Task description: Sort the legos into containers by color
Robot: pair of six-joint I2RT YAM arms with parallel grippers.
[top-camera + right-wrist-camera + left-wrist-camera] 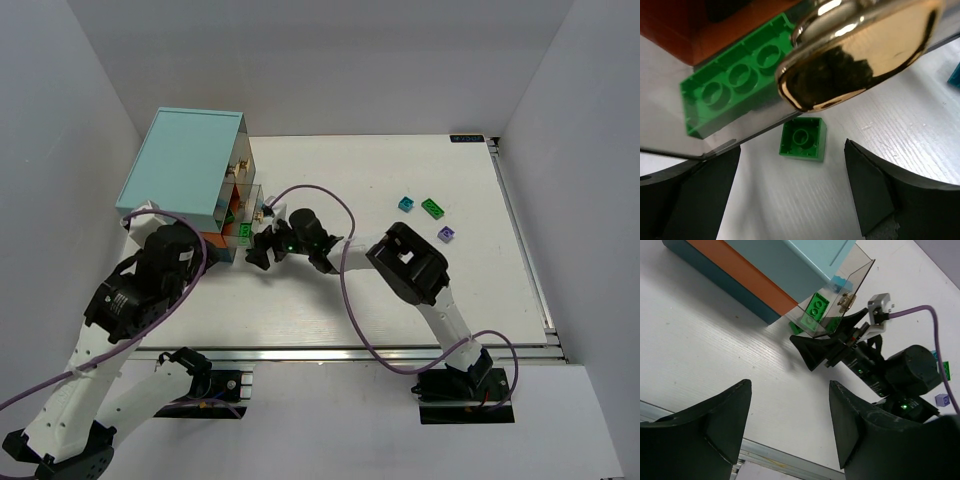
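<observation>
A clear drawer [243,228] stands pulled out of the teal-topped cabinet [185,165], with a long green lego [735,80] inside it. A small green lego [802,139] lies upside down on the table just below the drawer's front and its gold knob [855,55]. My right gripper [791,150] is open, low at the drawer's front, with the small green lego between its fingers and untouched. In the left wrist view the right gripper [825,347] sits against the drawer [840,290]. My left gripper [790,390] is open and empty, held high beside the cabinet.
Loose legos lie at the right of the table: a cyan one [406,204], a green one [433,208] and a pale purple one [447,234]. A second drawer [240,190] is shut above the first. The right arm's purple cable [345,215] loops over the middle.
</observation>
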